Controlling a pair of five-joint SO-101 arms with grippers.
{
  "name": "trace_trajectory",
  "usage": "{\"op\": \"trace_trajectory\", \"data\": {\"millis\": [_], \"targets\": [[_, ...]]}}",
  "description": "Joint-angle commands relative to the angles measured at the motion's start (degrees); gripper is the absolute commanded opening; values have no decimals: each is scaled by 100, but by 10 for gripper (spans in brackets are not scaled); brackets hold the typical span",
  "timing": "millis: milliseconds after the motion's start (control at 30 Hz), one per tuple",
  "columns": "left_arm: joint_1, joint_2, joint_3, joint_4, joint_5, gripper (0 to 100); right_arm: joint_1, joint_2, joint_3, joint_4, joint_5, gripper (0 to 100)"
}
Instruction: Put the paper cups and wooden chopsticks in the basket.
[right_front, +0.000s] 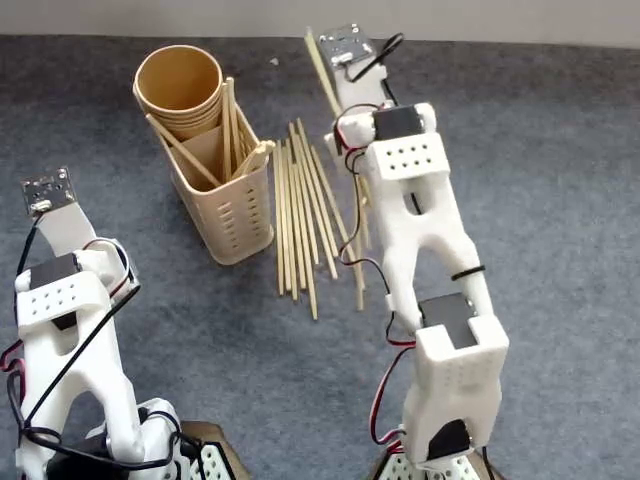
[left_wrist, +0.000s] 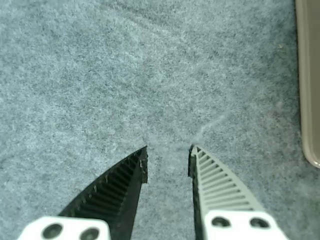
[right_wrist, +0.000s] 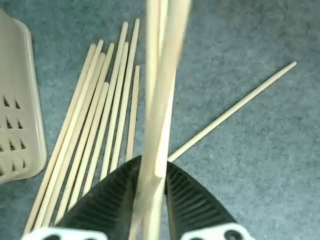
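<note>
A cream perforated basket stands on the grey carpet with stacked paper cups and a few wooden chopsticks upright inside. Several loose chopsticks lie in a bundle just right of it. My right gripper is shut on a couple of chopsticks, held above the bundle; in the high view they stick out past the wrist. One stray chopstick lies apart on the carpet. My left gripper hangs open over bare carpet, left of the basket wall.
The right arm stretches over the carpet right of the bundle. The left arm sits at the front left. The basket side lies close beside the loose chopsticks.
</note>
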Motion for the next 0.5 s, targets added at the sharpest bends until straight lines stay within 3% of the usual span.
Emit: {"op": "trace_trajectory", "data": {"millis": [0,200,467], "targets": [[110,-48,-40,-44,-53,168,48,-400,-189,-92,-62,5],[110,-48,-40,-44,-53,168,-13,-207,154,84,79,6],[101,-48,-40,-44,-53,168,-31,1147,1077,-462,176,9]]}}
